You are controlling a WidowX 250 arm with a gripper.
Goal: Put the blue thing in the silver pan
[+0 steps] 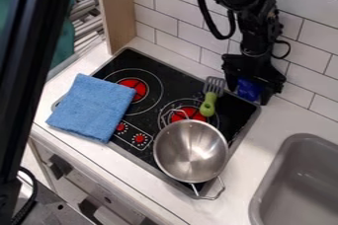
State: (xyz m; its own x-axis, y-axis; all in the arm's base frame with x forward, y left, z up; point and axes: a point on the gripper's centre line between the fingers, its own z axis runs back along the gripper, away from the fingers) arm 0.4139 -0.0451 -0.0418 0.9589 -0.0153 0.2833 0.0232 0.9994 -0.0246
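Blue thing (249, 90) between jaws, silver pan (190, 151) on stovetop (133, 61)

A blue cloth (92, 108) and a green-handled spatula (208, 104) lie on the stovetop (113, 70) — gray sink (274, 169) nearby.

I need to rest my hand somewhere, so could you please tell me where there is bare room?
The counter between stove and sink has bare room, as does the stove between cloth and spatula. Its right side is crowded with pan, spatula and the tool holding the blue thing.
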